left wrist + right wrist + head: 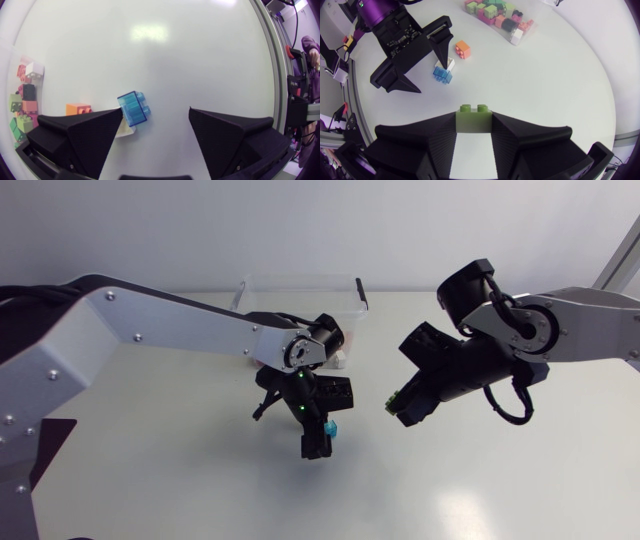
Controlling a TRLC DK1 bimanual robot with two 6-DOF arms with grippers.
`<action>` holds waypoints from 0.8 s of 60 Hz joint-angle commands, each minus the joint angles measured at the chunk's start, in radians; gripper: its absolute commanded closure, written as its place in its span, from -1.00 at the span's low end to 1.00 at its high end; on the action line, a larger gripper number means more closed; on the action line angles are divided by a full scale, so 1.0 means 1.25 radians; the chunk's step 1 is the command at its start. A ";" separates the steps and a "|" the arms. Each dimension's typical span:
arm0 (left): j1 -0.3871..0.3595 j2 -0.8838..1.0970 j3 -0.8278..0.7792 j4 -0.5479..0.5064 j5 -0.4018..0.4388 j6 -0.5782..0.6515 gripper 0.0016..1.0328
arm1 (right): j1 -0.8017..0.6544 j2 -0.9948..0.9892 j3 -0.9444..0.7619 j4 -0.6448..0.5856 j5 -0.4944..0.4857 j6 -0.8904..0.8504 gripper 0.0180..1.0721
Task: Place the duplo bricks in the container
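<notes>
Head view: blue brick (pixel 331 427) mid-table

The left gripper (pixel 155 111) gapes wide mid-frame; a translucent blue duplo brick (pixel 134 108) sits at one fingertip, with an orange brick (pixel 78 108) just outside that finger.

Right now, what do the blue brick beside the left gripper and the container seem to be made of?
The blue brick looks like glossy translucent plastic: light passes through its body, with moulded studs. The container seems clear rigid plastic: coloured bricks show through its walls.
</notes>
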 commanded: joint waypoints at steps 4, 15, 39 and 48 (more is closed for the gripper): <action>-0.004 0.045 0.046 0.000 -0.009 -0.047 -0.77 | -0.006 -0.016 -0.005 -0.022 -0.008 -0.020 0.52; -0.010 0.046 0.046 0.002 -0.011 -0.048 -0.68 | -0.006 -0.017 -0.002 -0.024 -0.011 -0.023 0.52; 0.032 -0.017 0.052 -0.063 -0.012 -0.023 -0.17 | -0.010 -0.020 -0.003 -0.031 -0.014 -0.037 0.52; 0.049 -0.047 0.053 -0.067 -0.012 -0.018 -0.19 | -0.008 -0.022 -0.001 -0.033 -0.016 -0.037 0.52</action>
